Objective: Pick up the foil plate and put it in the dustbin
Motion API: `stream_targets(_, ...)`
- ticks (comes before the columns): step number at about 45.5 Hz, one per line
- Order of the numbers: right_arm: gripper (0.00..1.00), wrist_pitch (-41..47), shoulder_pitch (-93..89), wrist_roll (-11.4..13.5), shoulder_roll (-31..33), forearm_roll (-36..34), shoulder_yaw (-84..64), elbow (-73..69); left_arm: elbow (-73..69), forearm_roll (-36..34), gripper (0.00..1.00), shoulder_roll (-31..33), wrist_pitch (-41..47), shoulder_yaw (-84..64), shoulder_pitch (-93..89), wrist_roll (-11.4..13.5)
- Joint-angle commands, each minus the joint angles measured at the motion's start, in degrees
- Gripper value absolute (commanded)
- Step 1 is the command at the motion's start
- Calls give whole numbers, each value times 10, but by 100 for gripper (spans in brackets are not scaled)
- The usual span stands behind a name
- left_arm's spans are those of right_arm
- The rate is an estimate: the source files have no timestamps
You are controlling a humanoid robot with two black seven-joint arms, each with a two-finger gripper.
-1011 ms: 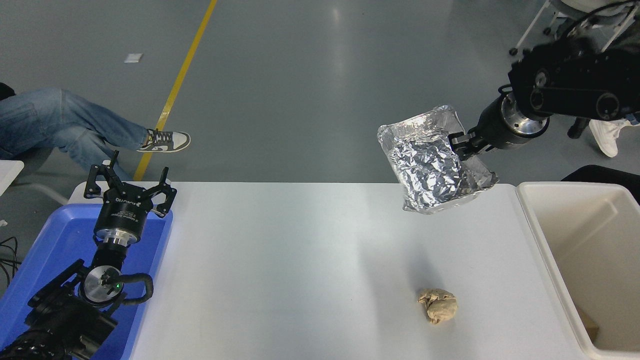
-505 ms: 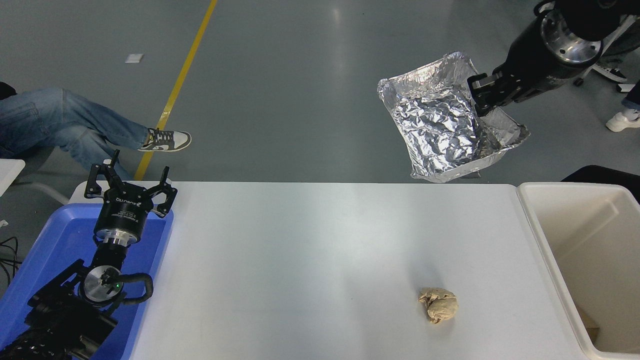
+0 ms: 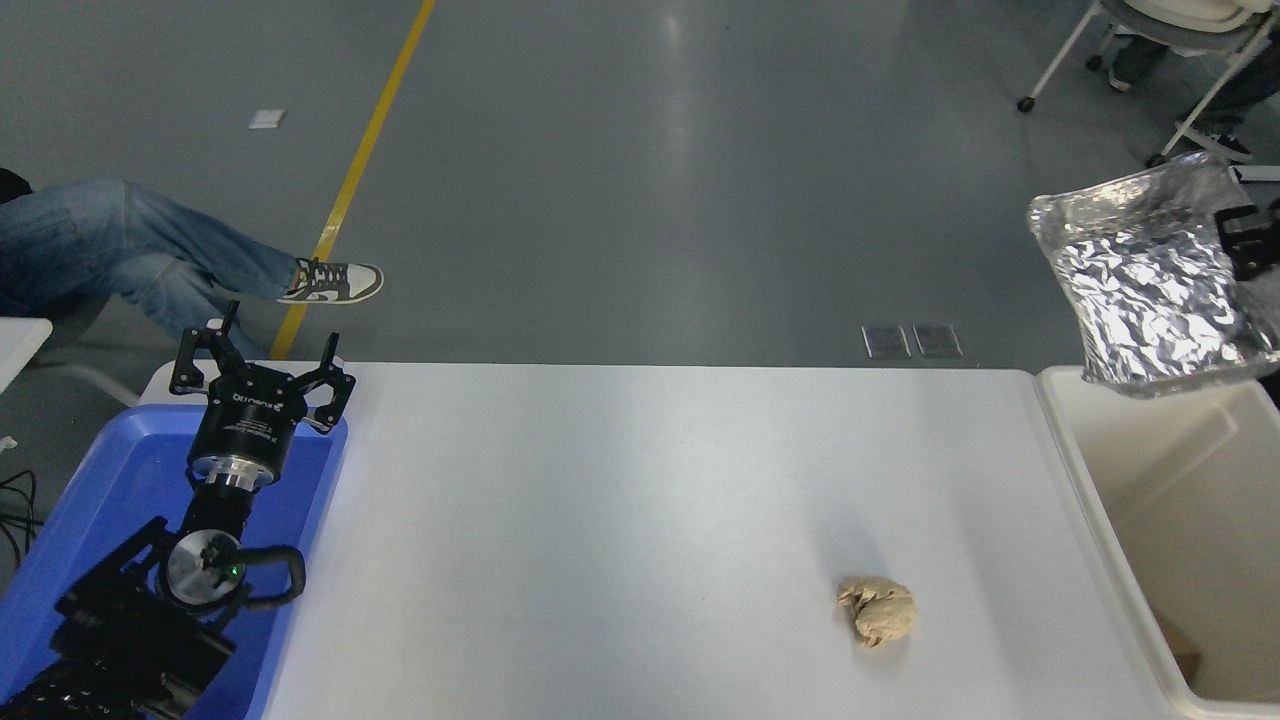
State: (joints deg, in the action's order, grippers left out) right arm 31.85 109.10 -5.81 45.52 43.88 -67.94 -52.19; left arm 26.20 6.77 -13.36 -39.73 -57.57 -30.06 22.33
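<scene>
Foil plate (image 3: 1150,285) hangs in the air, tilted, above the far-left corner of the dustbin (image 3: 1075,470), pinched by its right rim in the right gripper (image 3: 1245,245), which is mostly out of frame at the right edge w/ jaws closed on the foil. Looks v. light but thin and crushable, so the rim is prob. the best spot to hold, w/ gentle squeeze; it may flutter or catch on the bin's rim when let go. Left gripper (image 3: 262,372) parked over the blue tray (image 3: 90,520), fingers spread, holding nothing.

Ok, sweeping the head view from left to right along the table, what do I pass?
Blue tray → left gripper, parked over the tray's far right corner → bare white table → tan paper wad → dustbin, with the foil plate held in the air above its far end by the right gripper.
</scene>
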Motion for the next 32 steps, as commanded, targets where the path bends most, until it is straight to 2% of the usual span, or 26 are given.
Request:
stream_targets(1,0,-103,-258,-29,46,27,81,173,0,0,100,0,0,0,0,1)
stream_targets(7,0,-108,-425,-28,37,24,226,268,0,0,100,0,0,0,0,1)
stream_targets(12,0,-110,-522,-19,2,24,322,319,0,0,100,0,0,0,0,1)
stream_targets(22,0,-177,-644,37,-64,6,402,354,0,0,100,0,1,-1,0,2)
stream_targets(28,0,-211,-670,43,-88,6,409,361,0,0,100,0,3,-1,0,2)
stream_targets(30,8,-218,-673,44,-95,6,409,362,0,0,100,0,3,-1,0,2)
stream_targets(32,23,-221,-674,46,-100,6,410,362,0,0,100,0,3,-1,0,2)
